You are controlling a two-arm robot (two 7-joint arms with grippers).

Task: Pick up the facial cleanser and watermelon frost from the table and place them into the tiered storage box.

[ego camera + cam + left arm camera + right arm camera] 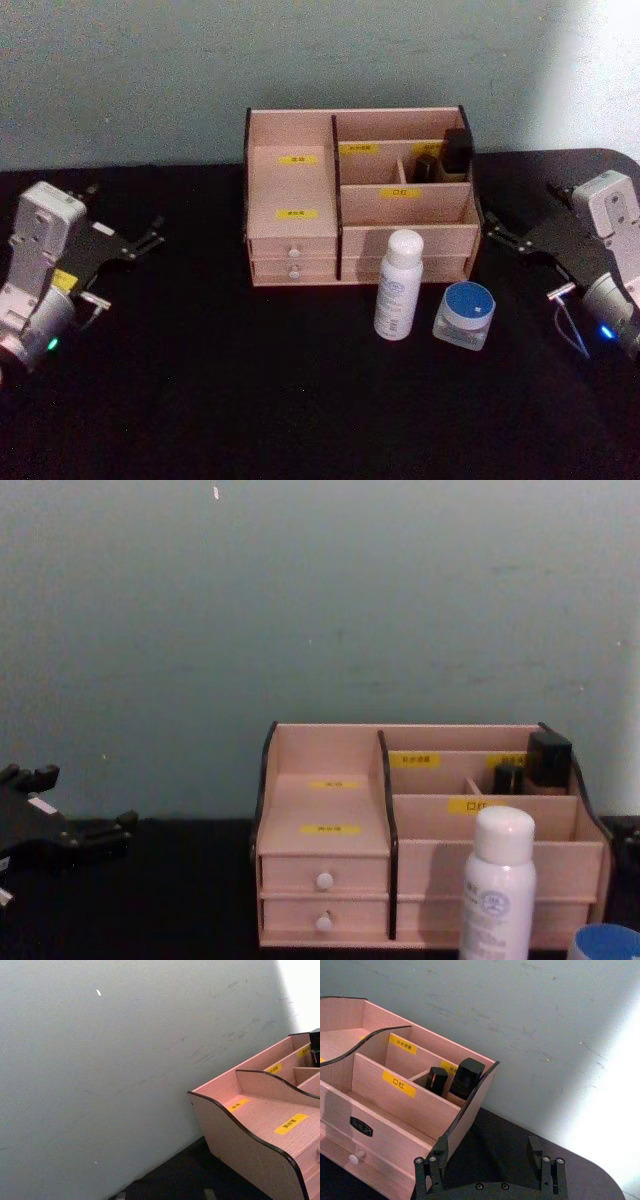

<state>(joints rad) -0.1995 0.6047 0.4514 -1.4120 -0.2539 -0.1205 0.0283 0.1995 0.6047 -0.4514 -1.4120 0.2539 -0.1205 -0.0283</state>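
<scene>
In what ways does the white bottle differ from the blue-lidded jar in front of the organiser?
The white bottle is tall and slim; the blue-lidded jar is low and wide. The bottle has a white cap, the jar a blue lid over a clear body. Both stand upright on the black table, before the storage box.

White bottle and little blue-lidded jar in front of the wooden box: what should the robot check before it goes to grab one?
1. Is the white bottle upright and standing apart from the blue-lidded jar: ok.
2. Is the right gripper open and holding nothing, off the right end of the wooden box: ok.
3. Is the left gripper open and out at the left, away from both items: ok.
4. Is there room in the box: ok; the wide front compartment has space, and the dark containers sit in the back corner.
5. Which item is the cleanser: cannot tell, the labels are unreadable.
</scene>
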